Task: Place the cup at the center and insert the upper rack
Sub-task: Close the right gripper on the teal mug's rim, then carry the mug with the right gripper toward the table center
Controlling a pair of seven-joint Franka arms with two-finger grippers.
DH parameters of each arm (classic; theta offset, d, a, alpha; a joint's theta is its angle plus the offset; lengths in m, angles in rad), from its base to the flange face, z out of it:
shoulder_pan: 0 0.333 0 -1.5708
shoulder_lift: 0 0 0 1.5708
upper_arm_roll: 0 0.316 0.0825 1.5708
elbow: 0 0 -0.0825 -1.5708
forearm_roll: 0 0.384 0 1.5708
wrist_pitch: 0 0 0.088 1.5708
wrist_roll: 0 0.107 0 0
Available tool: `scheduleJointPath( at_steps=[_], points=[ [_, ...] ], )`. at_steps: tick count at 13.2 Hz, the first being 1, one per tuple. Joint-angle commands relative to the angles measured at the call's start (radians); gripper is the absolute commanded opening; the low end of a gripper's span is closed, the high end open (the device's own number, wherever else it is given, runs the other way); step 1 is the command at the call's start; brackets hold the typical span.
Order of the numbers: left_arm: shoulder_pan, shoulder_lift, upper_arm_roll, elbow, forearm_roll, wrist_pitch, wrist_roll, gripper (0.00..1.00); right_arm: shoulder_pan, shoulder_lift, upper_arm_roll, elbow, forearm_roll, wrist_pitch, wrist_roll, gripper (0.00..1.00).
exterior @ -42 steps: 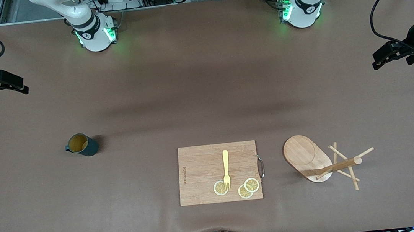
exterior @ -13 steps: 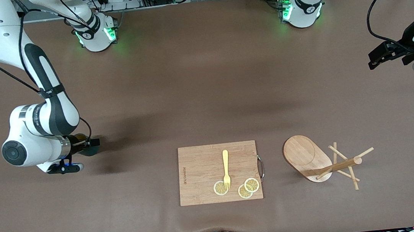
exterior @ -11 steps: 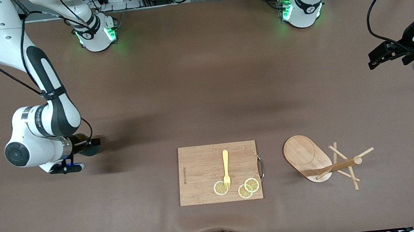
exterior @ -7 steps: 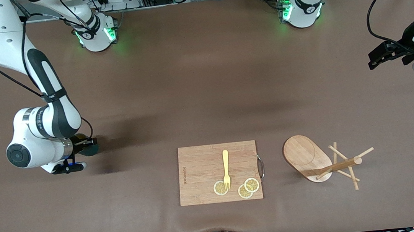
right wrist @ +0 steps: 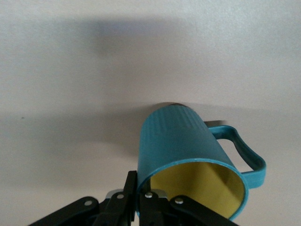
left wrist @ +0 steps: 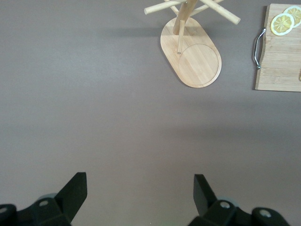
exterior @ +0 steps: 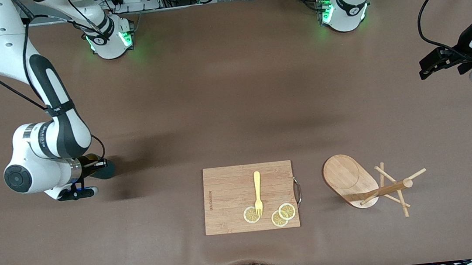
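Right hand [exterior: 98,164]: clamped on the rim of the cup [exterior: 104,169], low over the bench [exterior: 224,103] toward the right arm's end.
Cup: seen in the right wrist view [right wrist: 188,155] with one finger inside its yellowish wall and one outside; whether it touches the bench cannot be told.
Left hand [left wrist: 136,197]: fingers held apart, nothing between them; the arm waits at its own end of the bench [exterior: 431,66].
Upper rack [exterior: 366,184]: lying tipped on the bench, post and pegs pointing toward the left arm's end, just beside the cutting board [exterior: 230,199].
Cutting board: carries a yellow fork [exterior: 258,191] and lemon slices [exterior: 283,214].
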Motion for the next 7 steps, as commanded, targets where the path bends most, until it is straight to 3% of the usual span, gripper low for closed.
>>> scheduleJointPath(
  at_steps=[1,5,7],
  points=[
    [0.002,-0.001,-0.007,0.01,-0.014,-0.015,0.008,1.0,0.025,-0.024,0.034,0.052,0.016,-0.067,0.037,0.0],
    [0.003,-0.001,-0.014,0.01,-0.014,-0.017,0.007,1.0,0.204,-0.054,0.054,0.064,0.023,-0.072,0.189,0.0],
    [0.002,-0.001,-0.014,0.013,-0.016,-0.015,0.001,1.0,0.25,-0.054,0.112,0.064,0.06,-0.069,0.35,0.0]
  ],
)
